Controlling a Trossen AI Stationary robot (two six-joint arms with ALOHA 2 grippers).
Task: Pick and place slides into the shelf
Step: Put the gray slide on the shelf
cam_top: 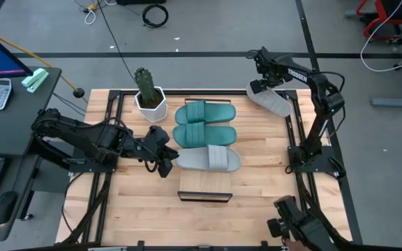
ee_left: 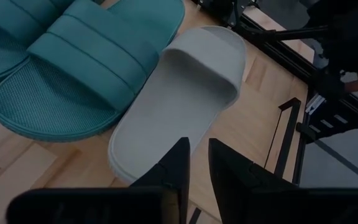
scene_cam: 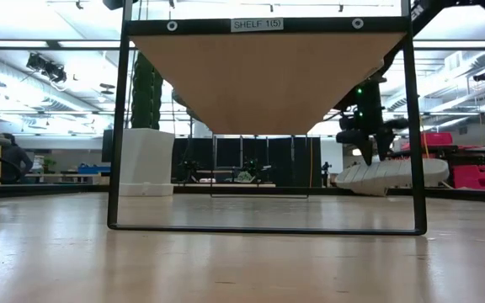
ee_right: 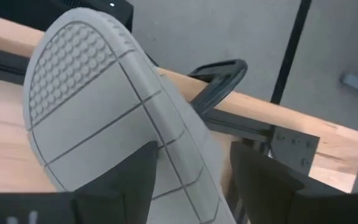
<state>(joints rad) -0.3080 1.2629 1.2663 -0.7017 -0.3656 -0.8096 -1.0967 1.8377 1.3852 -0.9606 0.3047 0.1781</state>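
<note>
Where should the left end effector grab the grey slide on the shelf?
Probably the heel rim of the grey slide, coming in from the left end effector's side. In the left wrist view the heel points at its nearly closed fingers and the sole lies flat, strap at the far end. A teal slide hugs one long edge, so a side pinch looks cramped.

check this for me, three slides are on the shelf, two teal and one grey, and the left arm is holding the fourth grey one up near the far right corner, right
Not quite: the right gripper holds the fourth grey slide, not the left. The high view shows it near the far right corner, and the right wrist view shows its fingers around the sole. The left gripper is beside the grey slide on the shelf. The two teal slides sit as you said.
</note>
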